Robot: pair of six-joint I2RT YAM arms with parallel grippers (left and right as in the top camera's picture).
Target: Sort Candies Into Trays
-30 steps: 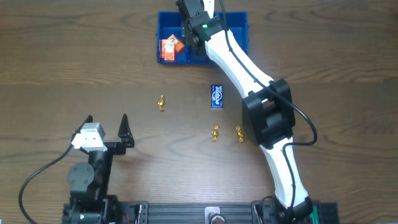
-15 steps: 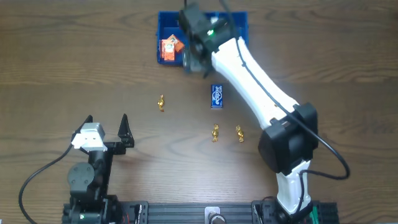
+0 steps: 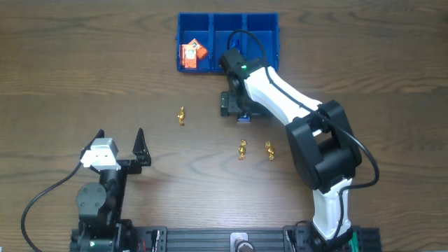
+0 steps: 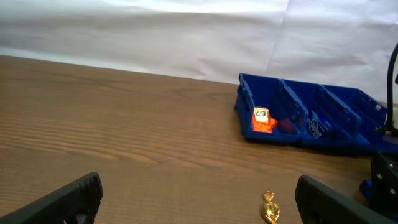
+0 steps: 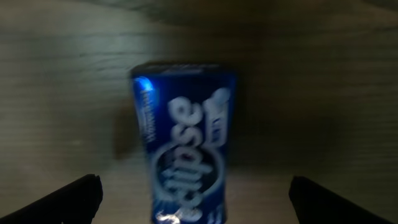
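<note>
Candies in the top view: an orange candy (image 3: 190,54) sits in the blue tray's (image 3: 262,35) left compartment, upper centre; gold candies (image 3: 243,149) lie below centre. Our right gripper (image 3: 238,105) covers a blue pack (image 3: 243,119) at centre. Left wrist view: left gripper (image 4: 199,186) wide open, empty. Right wrist view: we see the pack (image 5: 185,143) lying untouched between wide-spread fingers (image 5: 68,199), long axis pointing away from the camera

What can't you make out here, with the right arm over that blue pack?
Right wrist view: the blue pack is blurred, one end cut off by the edge.
Top view: the right gripper covers most of that pack.
Left wrist view: the tray walls hide the middle and far compartments' floors.
The gold candies: too small for detail.
</note>
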